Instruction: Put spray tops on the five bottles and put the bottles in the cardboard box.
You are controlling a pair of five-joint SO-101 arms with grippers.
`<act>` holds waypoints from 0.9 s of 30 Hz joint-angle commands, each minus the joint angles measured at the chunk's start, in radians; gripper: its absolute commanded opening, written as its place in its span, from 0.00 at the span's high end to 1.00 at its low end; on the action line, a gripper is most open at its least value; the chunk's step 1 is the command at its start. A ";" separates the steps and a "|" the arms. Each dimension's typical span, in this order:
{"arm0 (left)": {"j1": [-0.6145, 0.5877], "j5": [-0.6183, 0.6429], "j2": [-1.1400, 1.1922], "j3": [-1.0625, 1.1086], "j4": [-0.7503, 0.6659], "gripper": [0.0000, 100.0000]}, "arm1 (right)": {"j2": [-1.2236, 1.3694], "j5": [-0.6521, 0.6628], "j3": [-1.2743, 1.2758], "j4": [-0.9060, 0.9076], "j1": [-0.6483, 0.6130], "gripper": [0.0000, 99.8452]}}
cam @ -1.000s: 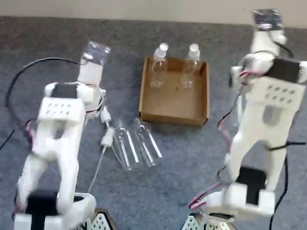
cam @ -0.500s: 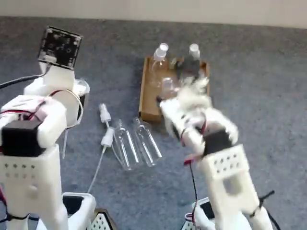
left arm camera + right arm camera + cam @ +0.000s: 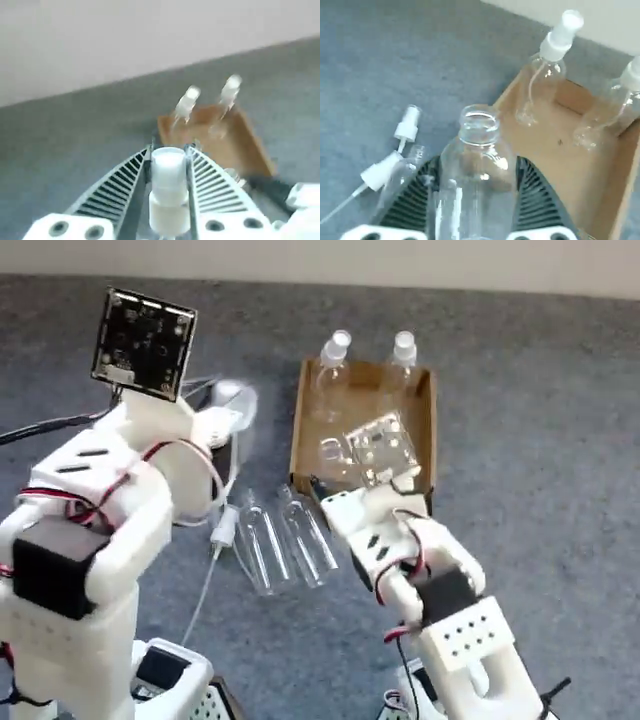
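Note:
My left gripper [image 3: 169,150] is shut on a white spray top [image 3: 169,192], held above the carpet left of the cardboard box [image 3: 312,455]. In the high view that gripper [image 3: 232,405] is near the box's left side. My right gripper [image 3: 477,172] is shut on an uncapped clear bottle [image 3: 479,130], held upright over the box's near left corner [image 3: 368,448]. Two capped bottles [image 3: 333,360] [image 3: 402,358] stand at the box's far wall. Two open bottles [image 3: 262,543] [image 3: 307,535] lie on the carpet. Two loose spray tops [image 3: 406,122] [image 3: 380,171] lie beside them.
Grey carpet covers the table. A black cable [image 3: 40,425] runs along the left arm. The arm bases [image 3: 170,685] sit at the near edge. A pale wall [image 3: 400,255] borders the far side.
The right arm swung in from the far right to the box, with the bottle in its gripper. The left arm turned, bringing its gripper and spray top rightward toward the box.

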 commanded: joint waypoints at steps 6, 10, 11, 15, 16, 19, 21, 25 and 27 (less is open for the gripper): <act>0.119 0.021 -0.010 -0.031 -0.341 0.95 | -0.383 -0.021 0.369 -0.226 -0.013 1.00; 0.196 0.018 0.044 -0.007 -0.393 0.95 | -0.504 -0.020 0.444 -0.226 -0.013 1.00; 0.211 0.021 0.067 -0.001 -0.399 0.95 | -0.524 -0.020 0.449 -0.226 -0.013 1.00; 0.259 0.020 0.150 0.019 -0.440 0.95 | -0.565 -0.020 0.452 -0.226 -0.012 1.00; 0.259 0.018 0.168 0.019 -0.457 0.95 | -0.565 -0.020 0.453 -0.226 -0.012 1.00; 0.257 0.015 0.213 0.019 -0.485 0.95 | -0.568 -0.020 0.453 -0.226 -0.012 1.00; 0.257 0.015 0.239 0.010 -0.506 0.95 | -0.567 -0.020 0.453 -0.226 -0.012 1.00; 0.257 0.015 0.266 0.008 -0.540 0.95 | -0.568 -0.020 0.453 -0.226 -0.012 1.00; 0.257 0.015 0.275 0.016 -0.542 0.95 | -0.568 -0.020 0.453 -0.226 -0.012 1.00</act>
